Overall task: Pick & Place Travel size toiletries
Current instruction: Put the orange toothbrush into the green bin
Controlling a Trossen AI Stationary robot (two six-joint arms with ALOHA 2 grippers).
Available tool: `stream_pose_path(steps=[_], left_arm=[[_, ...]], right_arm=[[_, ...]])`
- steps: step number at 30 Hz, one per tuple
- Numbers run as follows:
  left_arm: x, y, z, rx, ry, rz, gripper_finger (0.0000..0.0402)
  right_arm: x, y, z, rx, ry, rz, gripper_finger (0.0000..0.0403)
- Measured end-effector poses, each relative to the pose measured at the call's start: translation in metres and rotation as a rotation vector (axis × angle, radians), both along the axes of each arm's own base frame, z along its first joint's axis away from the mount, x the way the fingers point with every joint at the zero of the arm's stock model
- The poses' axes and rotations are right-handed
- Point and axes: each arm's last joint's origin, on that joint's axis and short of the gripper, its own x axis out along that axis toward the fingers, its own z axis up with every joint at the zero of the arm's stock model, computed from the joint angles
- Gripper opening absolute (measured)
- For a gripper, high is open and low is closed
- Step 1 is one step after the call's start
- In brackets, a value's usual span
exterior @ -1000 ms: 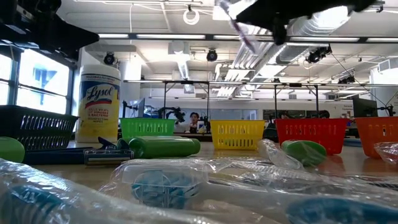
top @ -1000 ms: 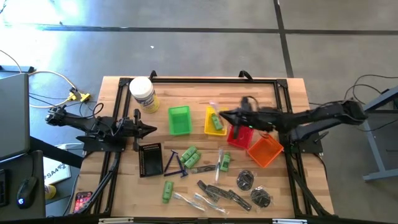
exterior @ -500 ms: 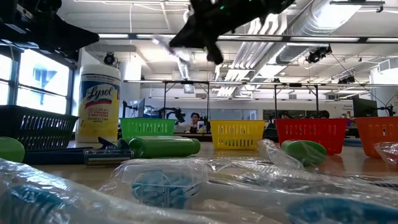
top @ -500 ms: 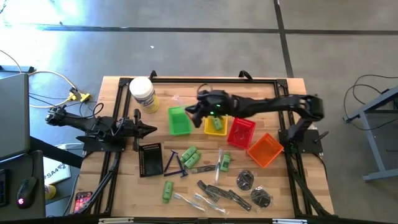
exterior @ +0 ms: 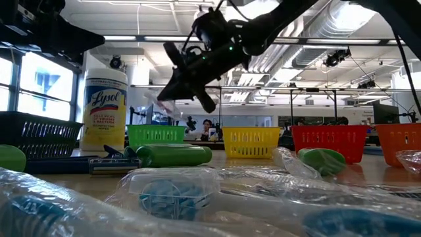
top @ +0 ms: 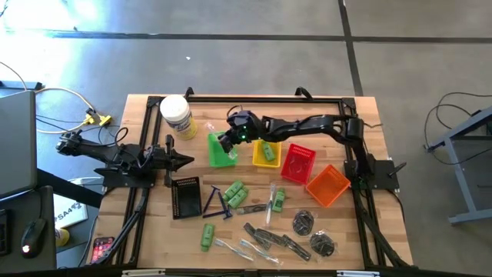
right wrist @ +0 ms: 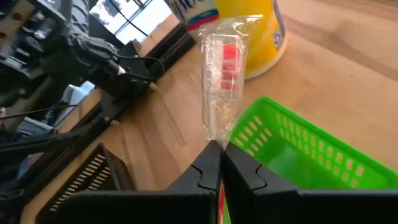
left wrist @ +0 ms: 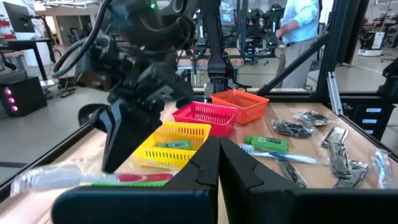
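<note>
Right gripper [right wrist: 214, 163], having swung leftward, is hovering over green mesh basket [top: 221, 148], jaws pinching clear slim packet [right wrist: 222, 81] (long axis pointing outward).

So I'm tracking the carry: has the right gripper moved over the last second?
Yes. The right gripper has swung left from the yellow basket to the green basket.

**Your tally for the table**
You have five mesh baskets [top: 298, 163], one white jar [top: 176, 115] at 11 o'clock, five green tubes [top: 236, 192], three blue razors [top: 217, 204], two round dark pouches [top: 303, 223] at 5 o'clock and one clear packet [right wrist: 221, 81] aloft; the grey pieces [top: 296, 245] are too small to count.
</note>
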Motion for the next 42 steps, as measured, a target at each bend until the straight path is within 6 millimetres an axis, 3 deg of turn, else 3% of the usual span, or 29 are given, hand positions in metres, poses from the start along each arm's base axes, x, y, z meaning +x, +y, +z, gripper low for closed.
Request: stream_pose_path(steps=[5,9,14,21,29,35,42], left_arm=[[0.000,0.000,0.000,0.001,0.001,0.000,0.0000],[0.000,0.000,0.000,0.001,0.002,0.000,0.0000],[0.000,0.000,0.000,0.000,0.000,0.000,0.0000],[0.000,0.000,0.000,0.000,0.000,-0.001,0.0000],[0.000,0.000,0.000,0.000,-0.001,0.000,0.0000],[0.000,0.000,0.000,-0.001,-0.002,-0.001,0.0000],[0.000,0.000,0.000,0.000,-0.001,-0.001,0.0000]], right_arm=[[0.001,0.000,-0.010,0.023,0.027,-0.007,0.0003],[0.002,-0.001,-0.006,0.110,0.030,0.064,0.0003],[0.008,-0.001,0.018,0.123,0.084,0.117,0.0003],[0.004,0.004,0.054,0.046,0.306,0.116,0.0003],[0.008,0.012,0.044,0.014,0.356,0.053,0.0003],[0.014,0.011,0.015,0.097,0.421,0.055,0.0003],[0.021,0.007,0.000,0.127,0.406,0.058,0.0003]])
